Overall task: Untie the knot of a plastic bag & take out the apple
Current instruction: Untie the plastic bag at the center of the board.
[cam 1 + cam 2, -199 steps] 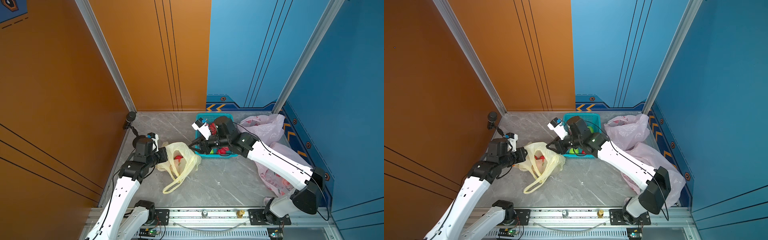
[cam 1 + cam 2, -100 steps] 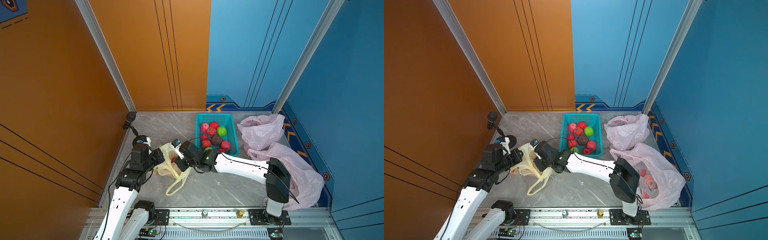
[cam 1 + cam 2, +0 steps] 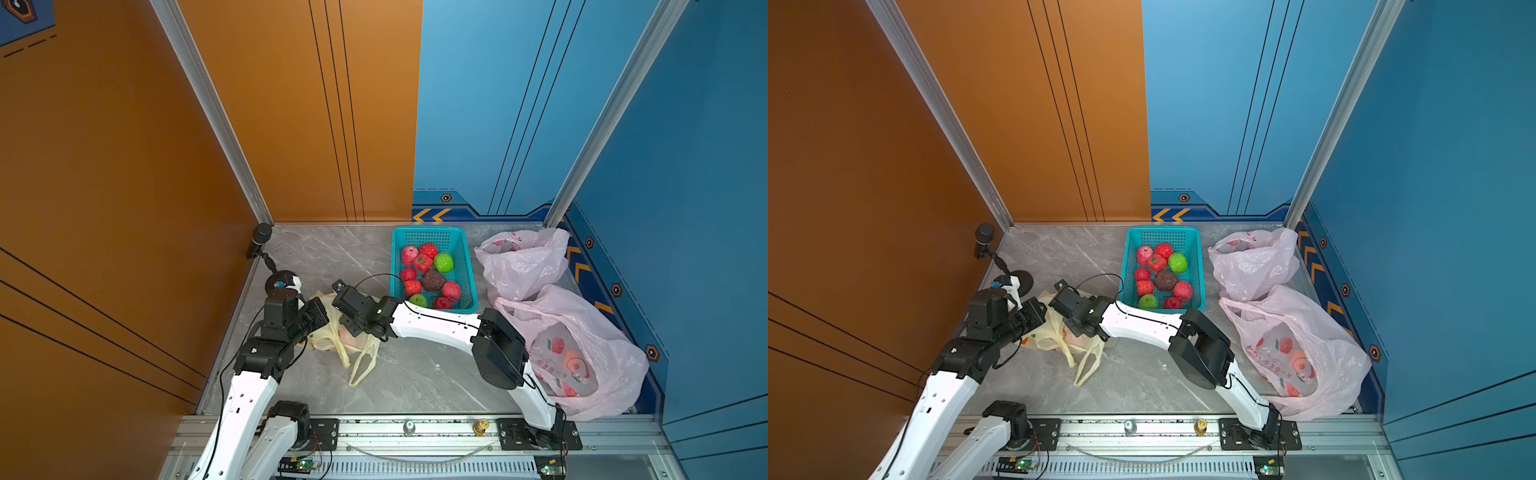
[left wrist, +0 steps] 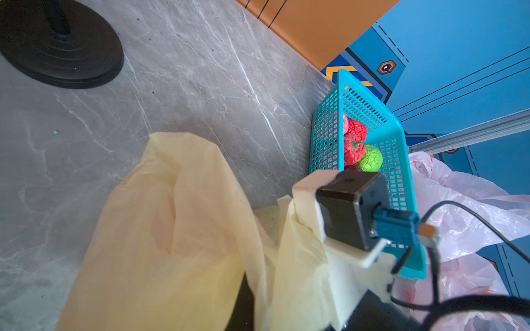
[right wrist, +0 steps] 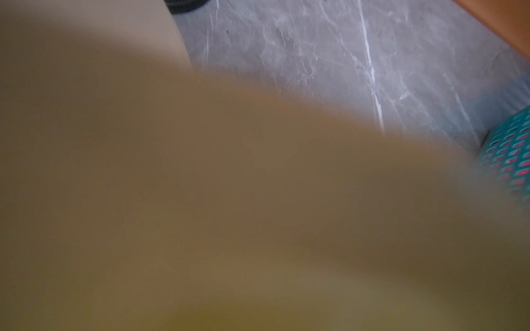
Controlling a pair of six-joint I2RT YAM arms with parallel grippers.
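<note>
Pale yellow bag (image 4: 172,229), teal basket (image 3: 428,237)

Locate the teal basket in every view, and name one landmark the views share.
In a top view: the teal basket stands at the back of the table, just right of the picture's centre.
In a top view: the same spot, close to the picture's centre.
Left wrist: right of centre, seen from its side.
Right wrist: only a corner shows, at the right edge.
Shared landmark: the grey marble tabletop under the basket.
</note>
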